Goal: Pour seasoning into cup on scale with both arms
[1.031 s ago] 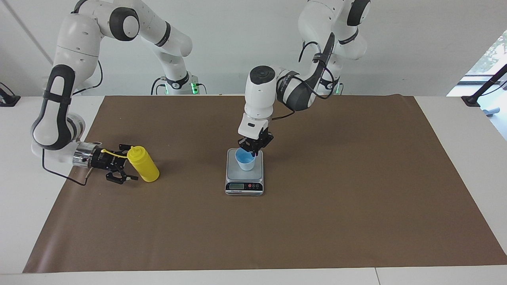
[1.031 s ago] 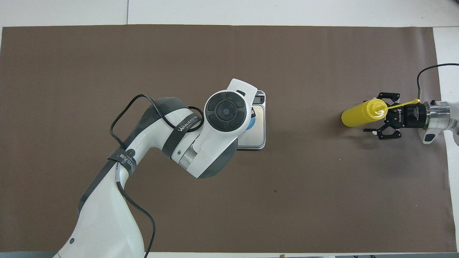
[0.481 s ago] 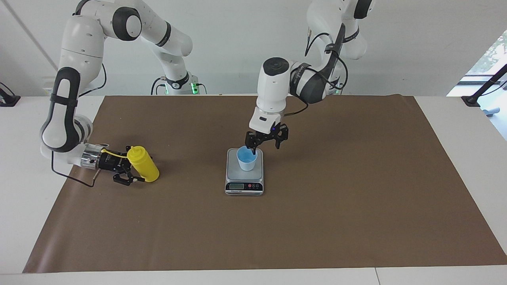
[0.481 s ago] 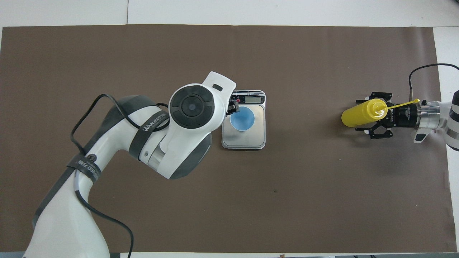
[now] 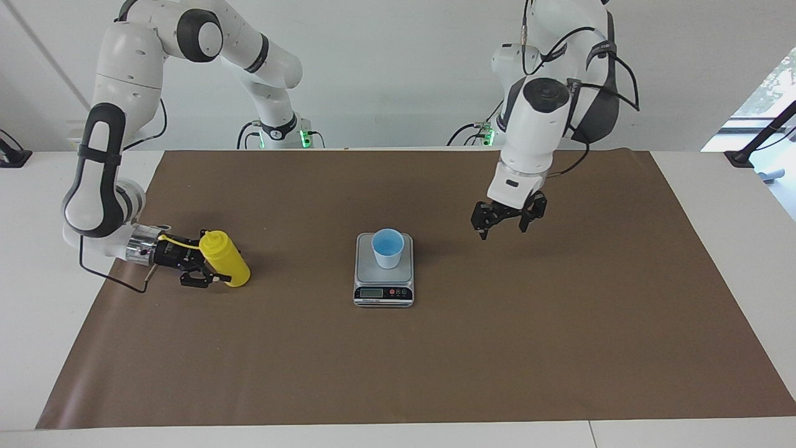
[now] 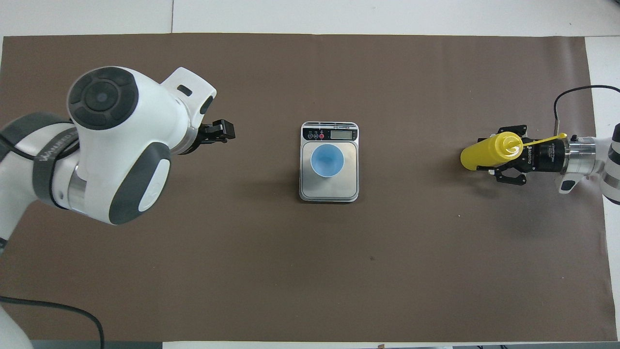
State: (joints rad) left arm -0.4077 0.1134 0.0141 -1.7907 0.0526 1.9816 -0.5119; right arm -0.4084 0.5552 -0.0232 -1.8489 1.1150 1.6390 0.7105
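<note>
Glossy yellow plastic squeeze bottle (image 5: pixel 226 258) with cone nozzle, upright at right arm's table end, clamped by right gripper (image 5: pixel 202 266), tapered blue cup (image 5: pixel 388 247) on steel scale (image 5: pixel 384 287), left gripper (image 5: pixel 502 219) spread wide over brown mat (image 5: pixel 497 348)

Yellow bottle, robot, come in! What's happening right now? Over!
Right tool shut on yellow bottle, bottle on the mat. Left tool open, up over bare mat. Cup on scale. Nothing in the way.
</note>
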